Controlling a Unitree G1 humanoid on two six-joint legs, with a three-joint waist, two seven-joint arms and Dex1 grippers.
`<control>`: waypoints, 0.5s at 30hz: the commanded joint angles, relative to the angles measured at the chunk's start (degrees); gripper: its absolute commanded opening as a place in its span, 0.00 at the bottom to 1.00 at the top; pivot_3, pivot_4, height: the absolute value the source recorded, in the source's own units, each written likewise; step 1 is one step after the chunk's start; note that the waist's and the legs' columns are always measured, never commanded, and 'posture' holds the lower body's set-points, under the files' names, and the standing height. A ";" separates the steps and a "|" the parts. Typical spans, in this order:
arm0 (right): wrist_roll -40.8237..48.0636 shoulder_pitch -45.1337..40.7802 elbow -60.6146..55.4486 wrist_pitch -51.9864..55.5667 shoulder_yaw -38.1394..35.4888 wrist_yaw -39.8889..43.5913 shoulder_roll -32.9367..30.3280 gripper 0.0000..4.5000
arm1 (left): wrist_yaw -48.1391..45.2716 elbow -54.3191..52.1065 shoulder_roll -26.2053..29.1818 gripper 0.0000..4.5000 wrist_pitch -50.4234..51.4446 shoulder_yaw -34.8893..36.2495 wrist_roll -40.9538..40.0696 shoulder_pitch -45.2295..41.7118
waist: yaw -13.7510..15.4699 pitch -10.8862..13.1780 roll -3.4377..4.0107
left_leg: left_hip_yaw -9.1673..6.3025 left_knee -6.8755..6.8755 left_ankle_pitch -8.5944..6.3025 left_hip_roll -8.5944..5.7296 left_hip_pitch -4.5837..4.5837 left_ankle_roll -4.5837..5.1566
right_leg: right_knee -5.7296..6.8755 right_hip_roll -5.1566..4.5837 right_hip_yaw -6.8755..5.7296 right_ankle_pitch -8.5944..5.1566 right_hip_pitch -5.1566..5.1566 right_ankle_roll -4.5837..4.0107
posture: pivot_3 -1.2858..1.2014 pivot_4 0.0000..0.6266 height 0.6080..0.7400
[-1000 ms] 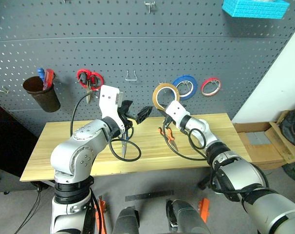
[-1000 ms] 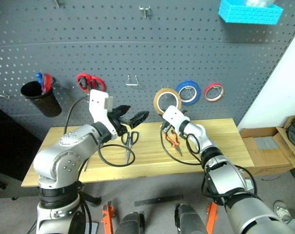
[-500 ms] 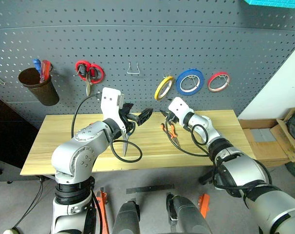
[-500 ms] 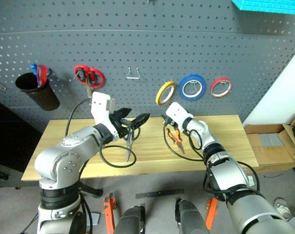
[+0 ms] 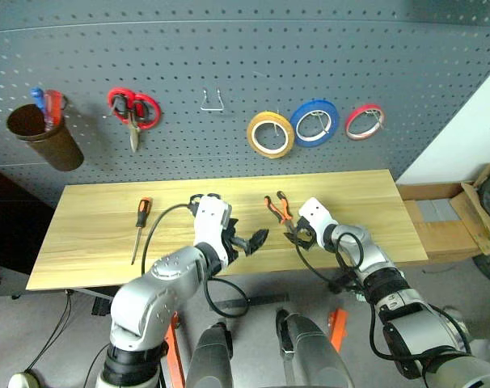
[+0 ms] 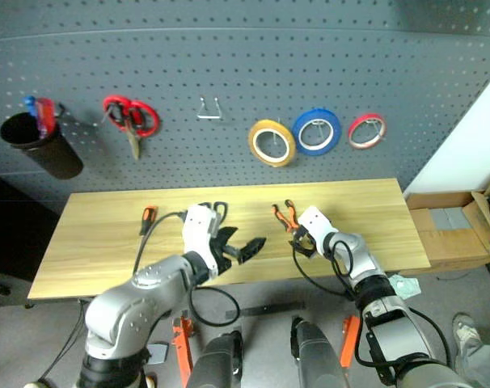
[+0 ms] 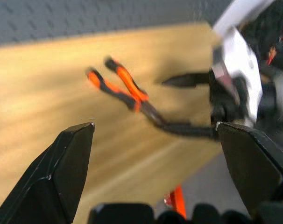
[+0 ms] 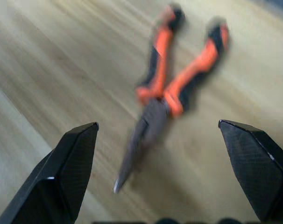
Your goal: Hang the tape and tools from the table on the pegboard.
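Right wrist view shows the pliers [image 8: 172, 88] lying flat on the surface [image 5: 91, 210], between the right pincer's [image 5: 296, 236] spread fingers. Left pincer [image 5: 247, 241] gapes empty nearby. Yellow tape [image 5: 270, 134] hangs on the pegboard [image 5: 229, 56]; the screwdriver [image 5: 141, 223] lies, seemingly untouched, well left.

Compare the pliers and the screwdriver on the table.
The pliers have two splayed orange-and-black handles and lie near the right claw; the screwdriver is a single slim shaft with one handle, lying farther to the left on the table. Both lie flat and share orange-and-black grips.
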 commanded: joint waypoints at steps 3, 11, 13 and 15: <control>3.52 -7.80 0.23 15.65 -4.21 -5.31 3.93 0.99 | 1.01 -4.44 0.12 1.00 -1.93 -1.58 2.09 2.42 | 0.43 1.17 0.14 | -0.44 -0.02 0.00 0.08 -0.03 0.00 | 0.08 0.30 -0.10 -0.10 -0.09 -0.15 | 0.54 0.62 1.00; 4.23 -14.86 9.82 16.37 -5.38 -10.76 6.35 0.99 | 1.25 -6.61 1.14 1.00 -1.22 1.09 2.33 4.42 | 0.68 1.52 0.15 | -0.52 -0.08 -0.05 0.05 -0.73 0.02 | 0.04 0.34 -0.16 -0.25 -0.66 0.17 | 0.55 0.61 1.00; 3.59 -15.38 12.29 15.32 -4.97 -12.01 6.44 0.99 | 1.45 -7.11 1.14 1.00 -0.87 1.33 2.26 4.42 | 0.88 1.53 0.14 | -0.50 -0.07 -0.05 0.05 -1.20 0.02 | 0.06 0.33 -0.17 -0.22 -1.10 0.24 | 0.56 0.61 1.00; 3.64 -15.79 14.86 15.27 -5.15 -13.44 6.84 0.99 | 1.68 -7.54 0.97 1.00 -0.51 1.47 2.18 4.32 | 1.01 1.54 0.13 | -0.56 -0.08 -0.06 0.07 -1.30 0.03 | 0.03 0.33 -0.18 -0.27 -1.13 0.31 | 0.56 0.61 1.00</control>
